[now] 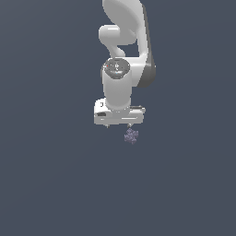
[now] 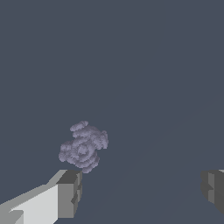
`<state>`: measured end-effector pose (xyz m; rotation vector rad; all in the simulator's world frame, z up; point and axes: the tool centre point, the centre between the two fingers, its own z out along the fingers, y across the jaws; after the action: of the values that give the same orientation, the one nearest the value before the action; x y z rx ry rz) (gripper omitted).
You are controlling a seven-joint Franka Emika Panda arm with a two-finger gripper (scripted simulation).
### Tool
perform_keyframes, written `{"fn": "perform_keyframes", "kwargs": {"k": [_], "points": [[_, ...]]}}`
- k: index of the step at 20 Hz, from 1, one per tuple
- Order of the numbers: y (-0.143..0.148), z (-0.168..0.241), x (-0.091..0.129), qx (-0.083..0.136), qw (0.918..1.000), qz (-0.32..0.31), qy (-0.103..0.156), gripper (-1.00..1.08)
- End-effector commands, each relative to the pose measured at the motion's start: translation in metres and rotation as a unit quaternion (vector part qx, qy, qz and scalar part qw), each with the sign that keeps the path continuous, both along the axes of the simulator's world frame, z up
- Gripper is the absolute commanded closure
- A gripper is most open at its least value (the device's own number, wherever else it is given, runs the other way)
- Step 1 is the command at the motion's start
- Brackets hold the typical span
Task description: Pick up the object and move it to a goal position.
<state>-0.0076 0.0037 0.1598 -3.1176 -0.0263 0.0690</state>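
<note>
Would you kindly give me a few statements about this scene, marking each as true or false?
1. The hand is open. True.
2. The purple-grey cluster is clamped between the fingers. False: it lies apart from them, near one finger.
3. In the exterior view, the cluster sits below the hand's right end. True.
4. Several objects lie on the surface. False: only the cluster shows.

arm (image 1: 123,69): smooth white casing, slight gloss, dark grey joint parts | gripper (image 2: 140,192): white body, matt grey blocky fingers (image 2: 70,192) | cluster (image 2: 84,146): bumpy, matt purple-grey, many tiny rounded lumps | ground (image 1: 46,184): flat, matt, plain slate-blue
</note>
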Motion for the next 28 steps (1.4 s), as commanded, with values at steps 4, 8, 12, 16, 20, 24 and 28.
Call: {"fn": "perform_keyframes", "kwargs": {"k": [4,8,12,16,20,24,28], "points": [[0.002,-0.002,0.0,0.001,1.0,0.001,0.0,-0.92],[0.012,-0.008,-0.001,0.003,1.0,0.008,0.002,-0.92],[0.016,-0.011,-0.001,0.004,0.9999,0.013,0.002,-0.92],[0.016,-0.011,-0.001,0.004,0.9999,0.01,0.002,-0.92],[0.018,-0.014,-0.002,0.003,1.0,-0.001,0.001,-0.92],[0.023,-0.018,-0.003,0.001,0.9998,-0.02,0.0,-0.92],[0.029,-0.025,-0.004,-0.001,0.9988,-0.049,-0.002,-0.92]]}}
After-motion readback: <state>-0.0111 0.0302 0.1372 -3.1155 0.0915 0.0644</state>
